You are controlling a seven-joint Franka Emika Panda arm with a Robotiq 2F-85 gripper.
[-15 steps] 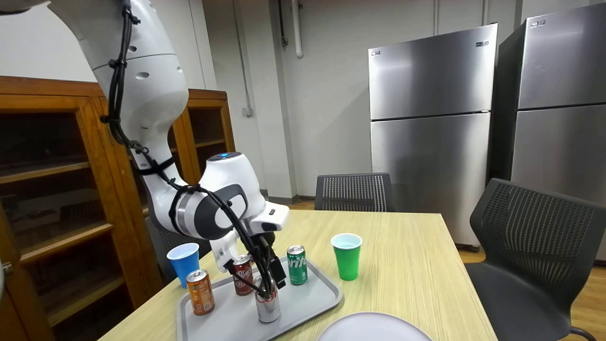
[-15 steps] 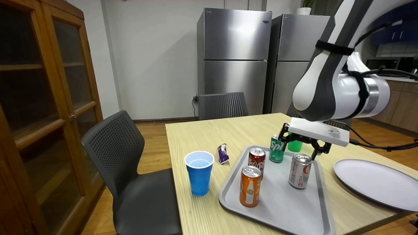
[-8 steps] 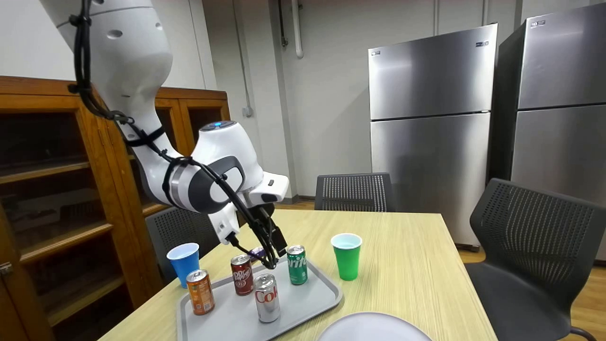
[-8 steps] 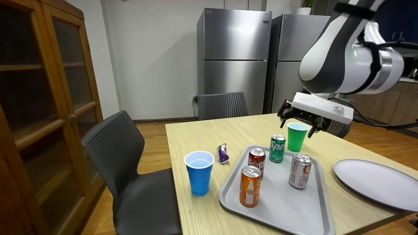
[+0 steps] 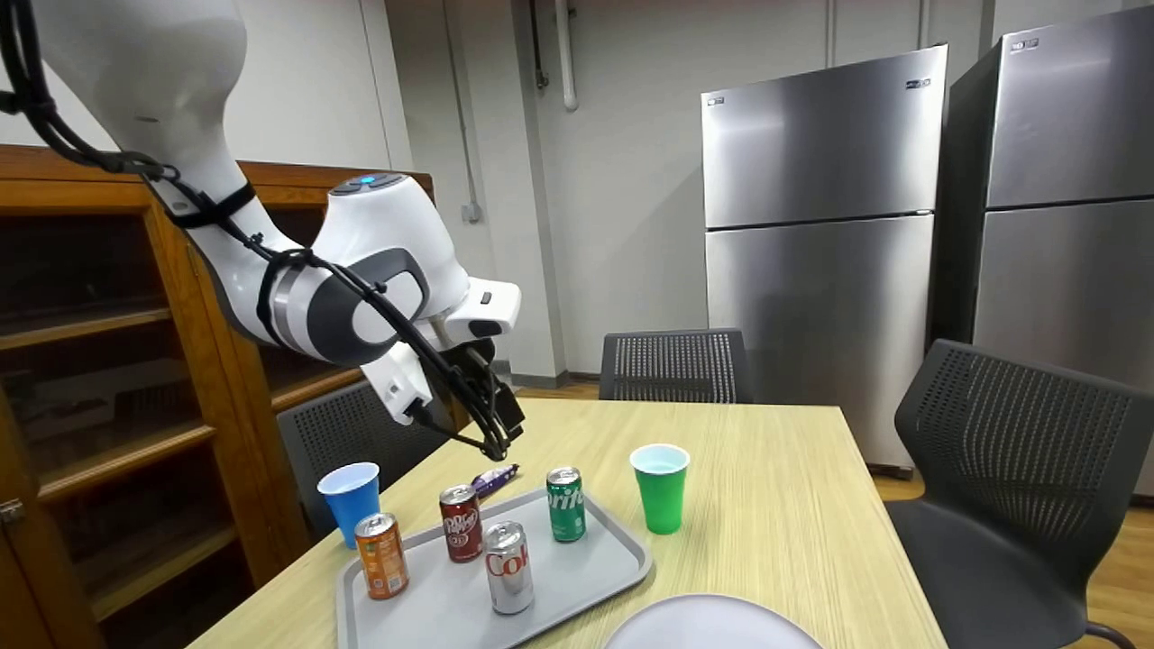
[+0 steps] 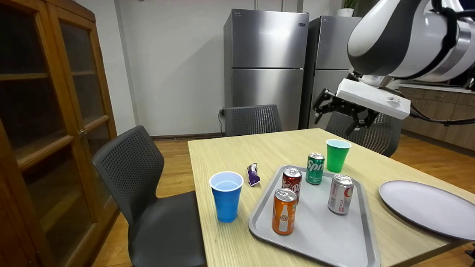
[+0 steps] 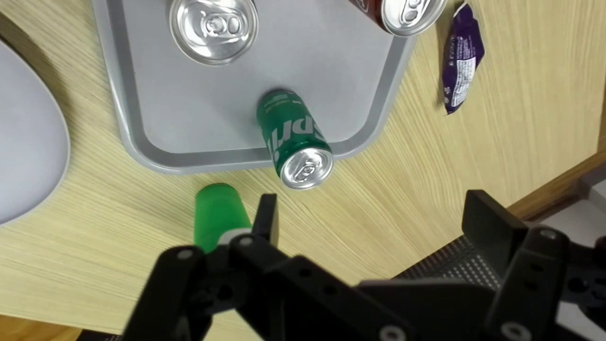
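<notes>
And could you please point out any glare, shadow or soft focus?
In the wrist view, the lids of the silver can and green can glint, shadow darkens the table beside the plate, and near parts of the gripper look slightly soft; in an exterior view, a sheen brightens an upper refrigerator door.

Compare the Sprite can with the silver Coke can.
The Sprite can is green with white lettering; the silver Coke can has red lettering. The Sprite can stands nearer the green cup, the silver Coke can nearer the plate. Both stand upright on the gray tray.
</notes>
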